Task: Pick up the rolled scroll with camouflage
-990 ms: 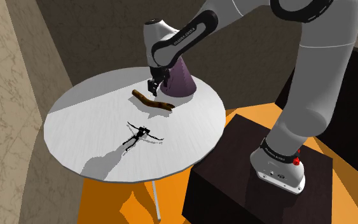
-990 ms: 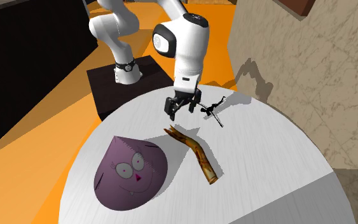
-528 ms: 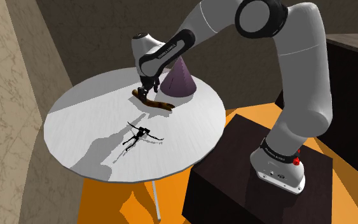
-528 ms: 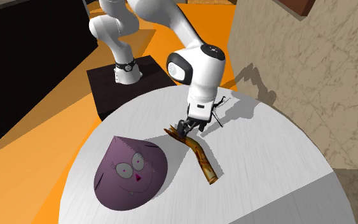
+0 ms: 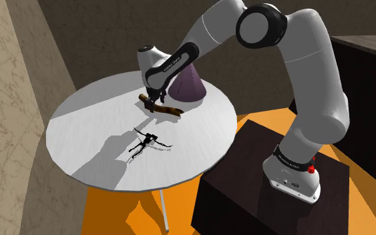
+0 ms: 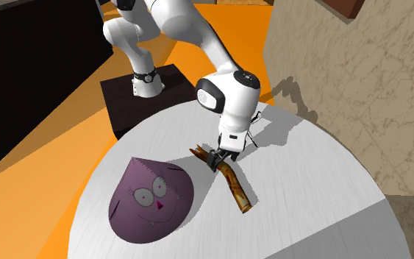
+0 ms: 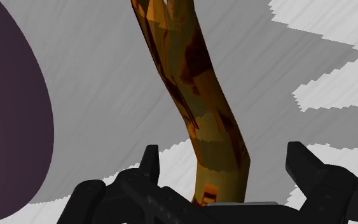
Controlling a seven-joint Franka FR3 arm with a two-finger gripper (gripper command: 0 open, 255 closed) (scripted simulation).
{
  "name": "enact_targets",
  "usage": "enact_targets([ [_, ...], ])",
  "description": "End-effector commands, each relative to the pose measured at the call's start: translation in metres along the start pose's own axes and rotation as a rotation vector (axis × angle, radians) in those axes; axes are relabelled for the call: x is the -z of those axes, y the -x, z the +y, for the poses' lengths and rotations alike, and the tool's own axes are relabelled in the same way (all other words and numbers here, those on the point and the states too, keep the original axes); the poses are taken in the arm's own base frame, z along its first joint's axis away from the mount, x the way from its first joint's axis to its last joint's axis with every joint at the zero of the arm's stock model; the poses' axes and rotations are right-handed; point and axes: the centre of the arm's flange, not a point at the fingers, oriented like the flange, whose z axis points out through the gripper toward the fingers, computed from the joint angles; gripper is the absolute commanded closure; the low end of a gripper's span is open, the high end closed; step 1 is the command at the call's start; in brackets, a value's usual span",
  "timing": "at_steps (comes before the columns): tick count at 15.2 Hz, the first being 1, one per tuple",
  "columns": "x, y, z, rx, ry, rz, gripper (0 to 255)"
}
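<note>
The rolled scroll (image 5: 171,109) is a thin, slightly bent roll with a brown and orange camouflage pattern. It lies flat on the round white table (image 5: 93,120), just in front of a purple cone. My black gripper (image 5: 151,101) is down at the table over the middle part of the scroll (image 6: 235,185). In the wrist view the gripper (image 7: 225,164) is open. Its fingers (image 7: 149,163) stand on either side of the scroll (image 7: 190,83) with gaps, so they do not clasp it.
A purple cone with a cartoon face (image 6: 151,199) lies right beside the scroll (image 5: 190,84) and close to one finger (image 7: 12,95). A small black spindly figure (image 5: 149,141) lies nearer the table's front. The dark stand (image 5: 273,193) sits on an orange floor.
The gripper has come down from above the table and shifted along it to the scroll's middle part, so its open fingers now straddle the scroll. The scroll and cone have not moved.
</note>
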Motion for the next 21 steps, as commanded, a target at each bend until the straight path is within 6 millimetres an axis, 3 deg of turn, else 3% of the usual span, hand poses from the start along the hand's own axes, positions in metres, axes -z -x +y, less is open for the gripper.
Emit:
enact_targets([
  [1, -0.007, 0.000, -0.001, 0.000, 0.000, 0.000, 0],
  [2, -0.007, 0.000, -0.001, 0.000, 0.000, 0.000, 0],
  [3, -0.007, 0.000, -0.001, 0.000, 0.000, 0.000, 255],
  [12, -0.007, 0.000, -0.001, 0.000, 0.000, 0.000, 255],
  [21, 0.040, -0.001, 0.006, 0.000, 0.000, 0.000, 255],
])
